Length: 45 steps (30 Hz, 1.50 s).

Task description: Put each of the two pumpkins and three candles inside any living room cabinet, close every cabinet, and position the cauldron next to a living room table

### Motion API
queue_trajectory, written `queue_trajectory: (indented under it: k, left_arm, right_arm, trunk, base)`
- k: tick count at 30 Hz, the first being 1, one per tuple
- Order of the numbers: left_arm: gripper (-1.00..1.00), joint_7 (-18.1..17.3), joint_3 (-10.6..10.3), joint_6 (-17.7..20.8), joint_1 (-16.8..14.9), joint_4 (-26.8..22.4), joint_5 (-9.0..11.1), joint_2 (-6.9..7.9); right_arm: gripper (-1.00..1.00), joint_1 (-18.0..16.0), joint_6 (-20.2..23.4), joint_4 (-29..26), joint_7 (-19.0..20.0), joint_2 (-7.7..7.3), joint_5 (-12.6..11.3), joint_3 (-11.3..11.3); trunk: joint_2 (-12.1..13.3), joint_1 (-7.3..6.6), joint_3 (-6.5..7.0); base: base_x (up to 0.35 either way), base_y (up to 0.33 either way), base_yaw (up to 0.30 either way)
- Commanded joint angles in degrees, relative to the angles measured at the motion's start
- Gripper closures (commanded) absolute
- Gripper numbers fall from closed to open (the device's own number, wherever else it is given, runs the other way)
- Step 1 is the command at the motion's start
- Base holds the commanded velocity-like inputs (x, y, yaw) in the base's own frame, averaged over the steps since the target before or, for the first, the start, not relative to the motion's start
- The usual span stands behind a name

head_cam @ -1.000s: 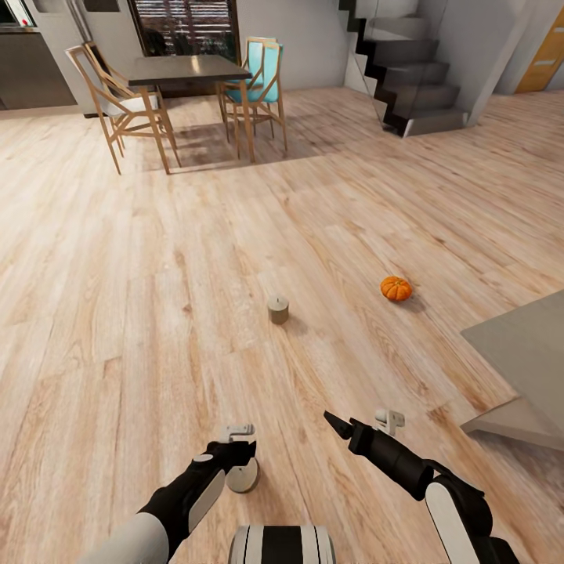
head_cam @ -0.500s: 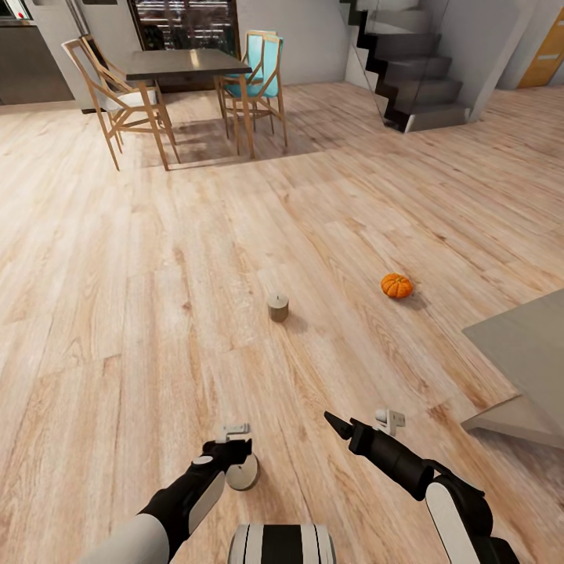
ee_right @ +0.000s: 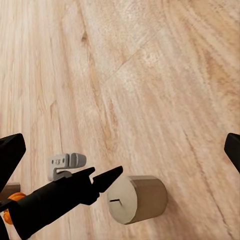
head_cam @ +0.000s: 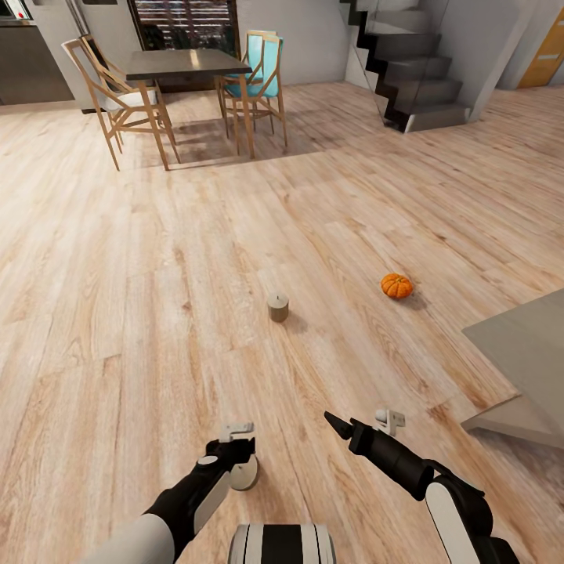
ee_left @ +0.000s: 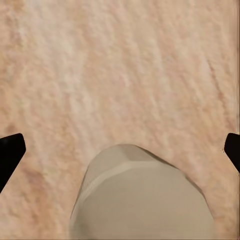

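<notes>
Left pincer [head_cam: 239, 462]: low over the floor [head_cam: 157, 313], fingers spread wide in its wrist view, released, an upright candle [head_cam: 244, 474] right under it, between the tips.
Right pincer [head_cam: 338, 425]: hangs above the floor, tips far apart in its wrist view, released, grasping nothing.
Second candle [head_cam: 277, 307]: upright on the floor, ahead of both arms.
Pumpkin [head_cam: 396, 286]: on the floor, right of that candle, well apart.
Dining table [head_cam: 188, 64]: far back, chairs [head_cam: 258, 82] around it.

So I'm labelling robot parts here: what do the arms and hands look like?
Both arms are matte black with white shell panels. The left hand and right hand end in black, pointed fingers, and each carries a small light-grey bracket-like mount.
</notes>
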Motion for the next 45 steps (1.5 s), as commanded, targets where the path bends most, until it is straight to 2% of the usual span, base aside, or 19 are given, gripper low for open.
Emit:
queue_trajectory:
  k: [1,8,14,34,37,40,45]
  left_arm:
    - [-1.0,0.5,-0.5,0.2,0.0,-0.1,0.4,-0.06]
    - [-1.0,0.0,-0.5,0.4,0.0,0.0,0.2,-0.53]
    - [-1.0,-0.2,-0.5,0.4,0.1,0.1,0.2,-0.88]
    - [-1.0,-0.1,-0.5,1.0,0.3,2.2,0.3,-1.26]
    - [-1.0,-0.1,-0.5,1.1,0.3,2.3,1.1,-1.24]
    - [-1.0,0.0,-0.5,1.2,0.3,2.4,2.2,-1.2]
    - [-1.0,-0.1,-0.5,1.6,0.3,2.4,2.8,-1.21]
  right_arm:
    - [-1.0,0.0,0.4,0.0,0.1,0.01,-0.2,-0.1]
    - [-1.0,0.0,0.4,0.0,0.2,0.01,-0.2,-0.1]
    - [-1.0,0.0,0.4,0.0,0.2,0.01,-0.2,-0.1]
    - [-1.0,0.0,0.4,0.0,0.2,-0.01,-0.2,-0.1]
    - [-1.0,0.0,0.4,0.0,0.2,-0.04,-0.2,-0.1]
    - [-1.0,0.0,0.4,0.0,0.2,-0.06,-0.2,-0.1]
    - [-1.0,0.0,0.4,0.0,0.2,-0.07,-0.2,-0.1]
  trunk:
    - [0.0,-0.01,-0.04]
    - [0.0,-0.01,-0.04]
    - [-0.1,0.14,-1.37]
    - [-0.1,0.14,-1.37]
    - [-0.1,0.14,-1.37]
    - [-0.1,0.22,-2.03]
    - [-0.1,0.25,-2.25]
  base:
    - [0.0,0.0,0.0]
    - [0.0,0.0,0.0]
    - [0.0,0.0,0.0]
    - [0.0,0.0,0.0]
    - [0.0,0.0,0.0]
    - [0.0,0.0,0.0]
    - [0.0,0.0,0.0]
